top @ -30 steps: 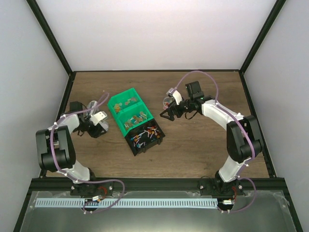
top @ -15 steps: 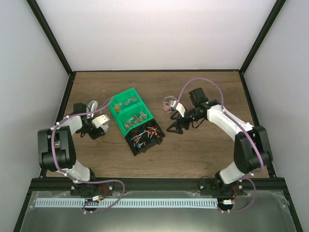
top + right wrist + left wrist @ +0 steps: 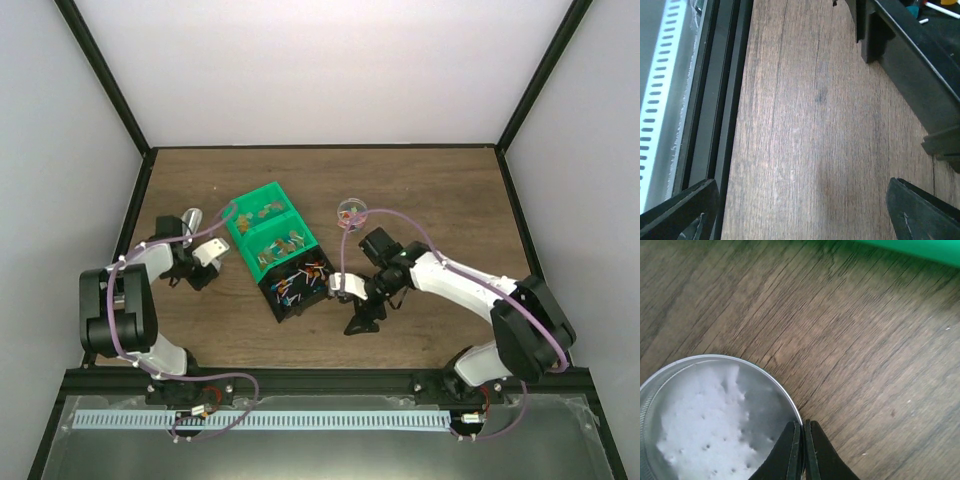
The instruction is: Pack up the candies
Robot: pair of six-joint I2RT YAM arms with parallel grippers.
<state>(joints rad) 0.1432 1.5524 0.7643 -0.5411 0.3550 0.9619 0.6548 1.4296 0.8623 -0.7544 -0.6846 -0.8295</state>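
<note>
Candies point(image 3: 298, 282) are heaped in the black bin point(image 3: 905, 50), just ahead of the right gripper point(image 3: 360, 318), whose jaws are spread wide and empty; the right arm is judged nearer. Beyond, brown-orange pieces are held in two green bins point(image 3: 265, 225). The left gripper point(image 3: 205, 258) is closed at a silvery metal round container's point(image 3: 700, 430) rim; whether the rim is pinched cannot be told.

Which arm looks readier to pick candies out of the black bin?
Right. The right gripper is open beside the black bin of candies; the left gripper is shut, beside the green bins.
</note>
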